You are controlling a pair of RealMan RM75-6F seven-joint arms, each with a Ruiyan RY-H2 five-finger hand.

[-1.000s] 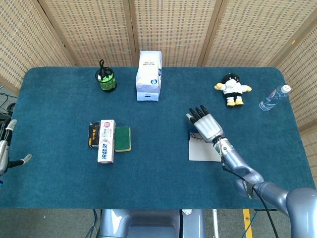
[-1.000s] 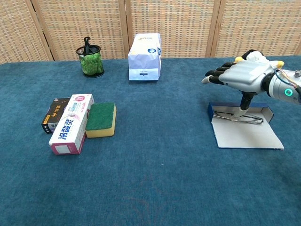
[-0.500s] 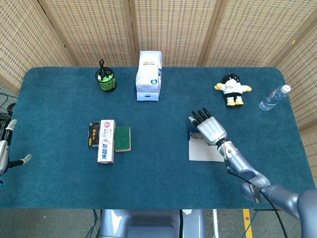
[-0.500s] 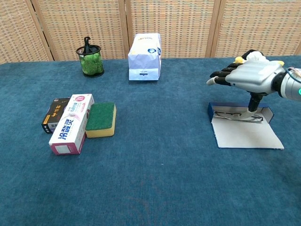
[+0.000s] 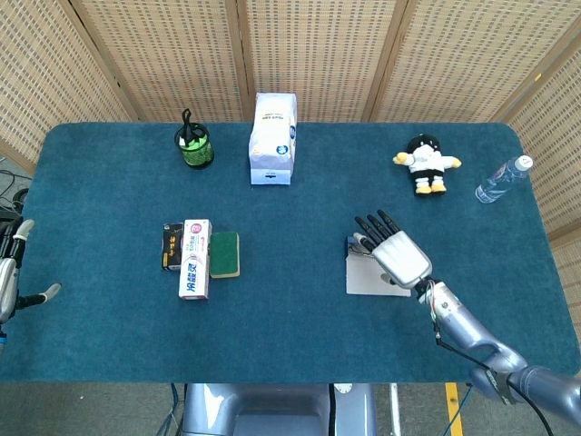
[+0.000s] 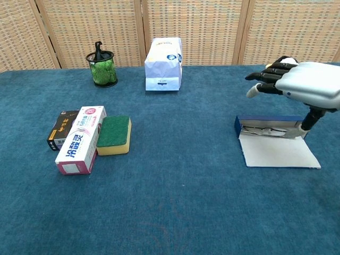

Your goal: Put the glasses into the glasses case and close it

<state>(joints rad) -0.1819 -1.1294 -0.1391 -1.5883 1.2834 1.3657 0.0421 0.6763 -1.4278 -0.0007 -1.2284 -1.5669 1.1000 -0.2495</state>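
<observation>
The glasses case (image 6: 277,151) lies open at the right of the table, its white lid flat towards me and its blue tray (image 6: 271,120) behind it. The thin-framed glasses (image 6: 265,130) lie inside the tray. My right hand (image 6: 300,85) hovers above the case's right end, fingers spread and holding nothing, with its thumb (image 6: 308,119) pointing down near the tray. From the head view, this right hand (image 5: 397,252) covers much of the case (image 5: 368,277). My left hand (image 5: 13,277) sits at the far left edge, off the table, empty with fingers apart.
A toothpaste box (image 6: 81,139), a green sponge (image 6: 113,135) and a black box (image 6: 61,129) lie at the left. A black mesh cup (image 6: 102,68) and a white bag (image 6: 163,65) stand at the back. A plush toy (image 5: 425,163) and a water bottle (image 5: 501,179) are back right.
My right hand has lifted and drawn back to the right, uncovering the tray. The glasses and case have not moved. The left hand stays put.
</observation>
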